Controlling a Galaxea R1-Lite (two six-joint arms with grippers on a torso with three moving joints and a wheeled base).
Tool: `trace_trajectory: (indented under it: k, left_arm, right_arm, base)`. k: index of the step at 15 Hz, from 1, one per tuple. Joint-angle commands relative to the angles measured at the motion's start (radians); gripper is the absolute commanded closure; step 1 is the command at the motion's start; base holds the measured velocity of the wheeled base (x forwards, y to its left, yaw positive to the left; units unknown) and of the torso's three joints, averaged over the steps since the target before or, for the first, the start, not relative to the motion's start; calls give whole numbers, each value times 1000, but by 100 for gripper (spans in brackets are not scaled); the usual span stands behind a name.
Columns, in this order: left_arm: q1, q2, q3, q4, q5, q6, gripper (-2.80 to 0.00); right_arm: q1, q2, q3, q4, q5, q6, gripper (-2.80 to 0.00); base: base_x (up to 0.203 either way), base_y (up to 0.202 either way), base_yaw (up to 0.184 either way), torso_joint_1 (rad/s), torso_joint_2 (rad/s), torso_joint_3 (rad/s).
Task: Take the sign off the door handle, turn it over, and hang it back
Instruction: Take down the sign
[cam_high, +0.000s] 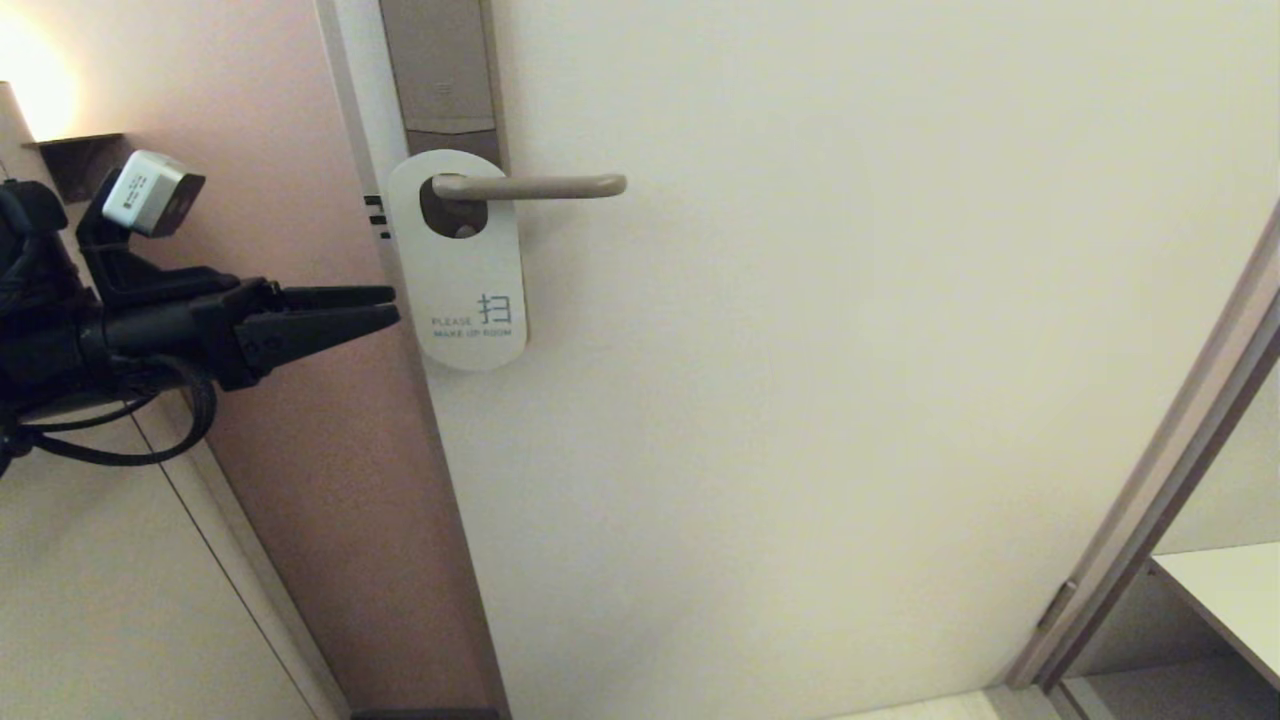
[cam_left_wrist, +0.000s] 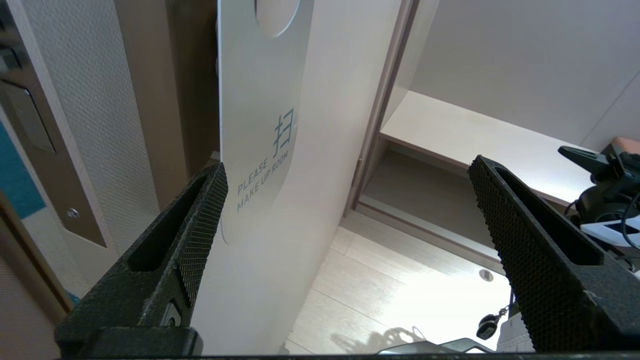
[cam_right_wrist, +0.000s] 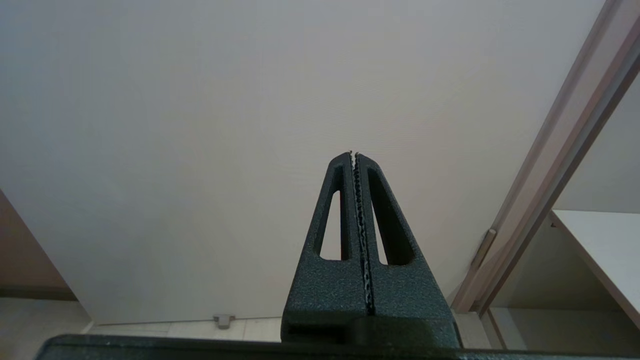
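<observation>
Left gripper (cam_high: 385, 305) sits closest to the head camera, coming in from the left edge, fingers pointing level toward the door edge and the lower half of the sign (cam_high: 462, 262). Fingertips are just short of the sign's left edge, not touching it. Wrist view shows the jaws spread wide with nothing between them: one textured finger (cam_left_wrist: 197, 235) near the sign's lower corner, the other well off to the far side. Sign hangs on the door handle (cam_high: 530, 186), lever passing through its oval hole, hole seated at the backplate (cam_high: 440, 70) end of the lever. White face out, blue "PLEASE MAKE UP ROOM" text plus a Chinese character near the bottom. It hangs slightly tilted, lower end swung a little right, flat against the door (cam_high: 850, 350). Handle is horizontal, rounded free end pointing right, clear of the sign past the hole. Right gripper (cam_right_wrist: 354, 155) is not in the head view; its wrist camera shows fingers pressed fully together, holding nothing, aimed at the bare door face near the hinge-side frame (cam_right_wrist: 565, 160).
</observation>
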Motion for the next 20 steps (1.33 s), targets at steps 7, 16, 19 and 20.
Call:
trace_trajectory:
  k: [7,16,19,20]
  left_arm:
    - [-26,28,-3,-5,-5,-1,-280]
    - [-43,54,-41,-8,0,-1,-280]
    - [-21,17,-37,-2,1,-1,-280]
    - [-14,4,-33,2,0,-1,-280]
  right_arm:
    - [1,0,0,-1,1,0,0]
    - [-1,0,0,-1,1,0,0]
    - [1,0,0,-2,1,0,0]
    - [-1,0,0,-1,1,0,0]
  base:
    - [0,0,0,0,0,0]
    - [0,0,0,0,0,0]
    - [0,0,0,0,0,0]
    - [0,0,0,0,0,0]
